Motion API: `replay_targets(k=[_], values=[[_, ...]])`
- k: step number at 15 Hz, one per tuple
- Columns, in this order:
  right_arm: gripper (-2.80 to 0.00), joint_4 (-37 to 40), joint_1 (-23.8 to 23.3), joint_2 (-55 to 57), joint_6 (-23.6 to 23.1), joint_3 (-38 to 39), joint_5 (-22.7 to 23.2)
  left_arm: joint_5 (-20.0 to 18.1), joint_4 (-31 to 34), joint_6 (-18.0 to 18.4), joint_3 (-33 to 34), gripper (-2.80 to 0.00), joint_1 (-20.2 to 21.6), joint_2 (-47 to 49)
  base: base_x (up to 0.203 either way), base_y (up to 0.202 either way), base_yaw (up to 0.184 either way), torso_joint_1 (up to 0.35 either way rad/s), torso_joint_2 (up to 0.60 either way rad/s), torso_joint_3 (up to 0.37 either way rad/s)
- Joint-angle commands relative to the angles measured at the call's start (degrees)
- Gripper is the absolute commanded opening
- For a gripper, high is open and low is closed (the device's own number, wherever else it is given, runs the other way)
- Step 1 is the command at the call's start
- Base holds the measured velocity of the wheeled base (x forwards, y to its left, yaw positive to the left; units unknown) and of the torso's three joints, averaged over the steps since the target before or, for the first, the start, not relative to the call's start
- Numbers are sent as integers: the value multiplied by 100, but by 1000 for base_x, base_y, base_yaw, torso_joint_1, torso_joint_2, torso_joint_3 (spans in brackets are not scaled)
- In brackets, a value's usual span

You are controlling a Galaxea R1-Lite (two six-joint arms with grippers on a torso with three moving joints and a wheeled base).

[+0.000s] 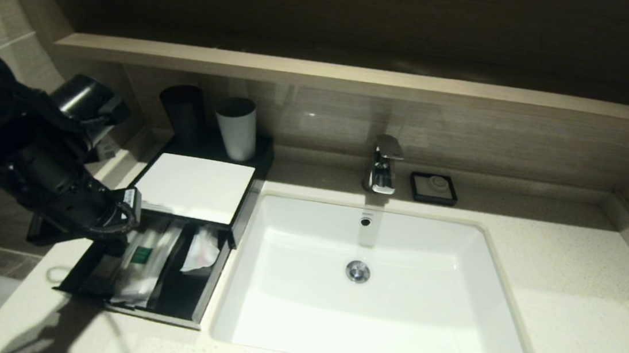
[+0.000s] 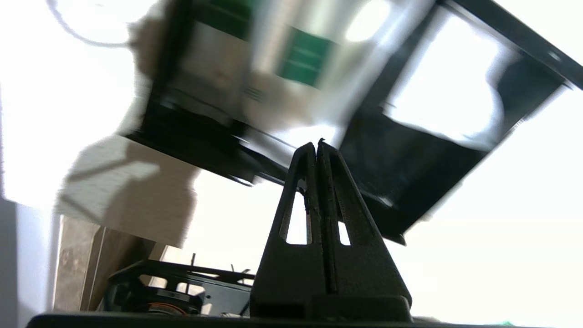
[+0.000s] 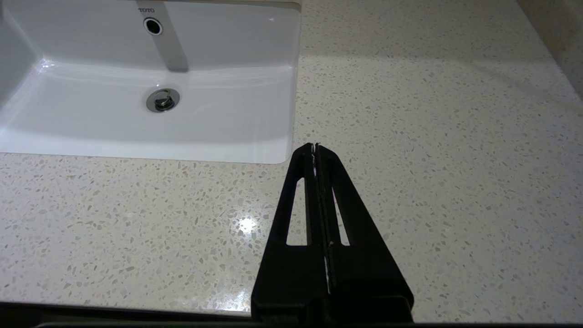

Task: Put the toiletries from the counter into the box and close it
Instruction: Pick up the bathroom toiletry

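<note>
Box (image 1: pixel 193 188) sat on the counter (image 1: pixel 568 293) at the left of the basin (image 1: pixel 373 286), its drawer (image 1: pixel 205 290) pulled out toward the robot. Toiletries (image 1: pixel 145 261), the long slim translucent packets with green labels, lay lengthwise in the drawer's left compartment; a crumpled white packet (image 1: pixel 200 252) lay in the right one. No packet was visible loose on the counter in any view (the arm hid a strip of counter left of the box, so that part cannot be told).

Left gripper (image 2: pixel 316 145) hung over the near end of the open drawer, fingers pressed together with nothing between them. In the left wrist view the packets (image 2: pixel 291 68) showed beyond the tips.

Right gripper (image 3: pixel 314 146) was out of the head view; its wrist camera showed it parked over bare speckled counter beside the basin's corner, fingers likewise together and empty.

Judgement: loading looked done or nearly so. What remained was closing, with the drawer pushed home under the white top panel. Black cup (image 1: pixel 182 111) and white cup (image 1: pixel 236 127) stood at the back of the box.
</note>
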Motion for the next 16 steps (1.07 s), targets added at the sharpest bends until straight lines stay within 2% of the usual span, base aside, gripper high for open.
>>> replay_targets(k=[1, 7, 11, 16], values=[[-280, 0, -4, -6, 6, 1, 0, -35, 21, -26, -29, -280, -412, -185, 0, 0, 0, 0, 0, 0], [-280, 0, 4, -6, 9, 1, 0, -43, -5, -33, -314, -280, -1785, -79, 0, 0, 0, 0, 0, 0], [-280, 0, -4, -6, 9, 1, 0, -42, 67, -60, -732, -280, -2631, 513, 0, 0, 0, 0, 0, 0], [-280, 0, -4, -6, 2, 1, 0, -16, 459, -62, -1380, -280, -3635, 1169, 0, 0, 0, 0, 0, 0]])
